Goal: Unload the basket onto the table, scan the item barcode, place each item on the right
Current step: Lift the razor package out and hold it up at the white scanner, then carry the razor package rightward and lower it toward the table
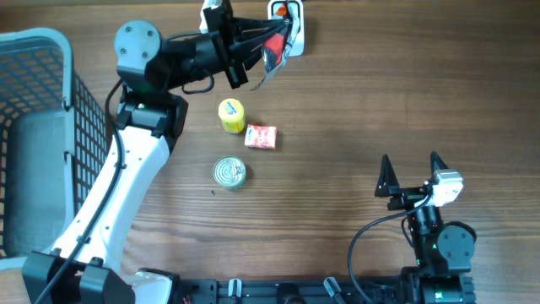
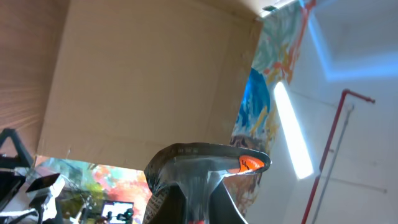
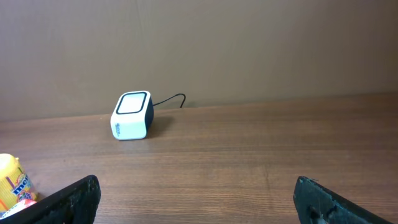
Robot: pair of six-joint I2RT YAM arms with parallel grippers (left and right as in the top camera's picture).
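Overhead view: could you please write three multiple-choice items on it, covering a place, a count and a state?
1. Where is the basket? A) left edge B) right edge C) centre
2. How many loose goods lie between the arms? A) one B) three C) five
3. The right gripper is: A) open, empty B) shut on a cup C) shut, empty
Key: 1A, it fills the left edge; 2B, yellow tub, red packet, tin; 3A, fingers apart, nothing between.

The left hand's (image 1: 270, 40) pouch (image 2: 205, 167) is dark silver-grey with an orange patch. Ahead of the right hand (image 1: 409, 167), the scanner (image 3: 130, 116) is white and black-sided. The counter (image 1: 380, 93) is brown woodgrain.
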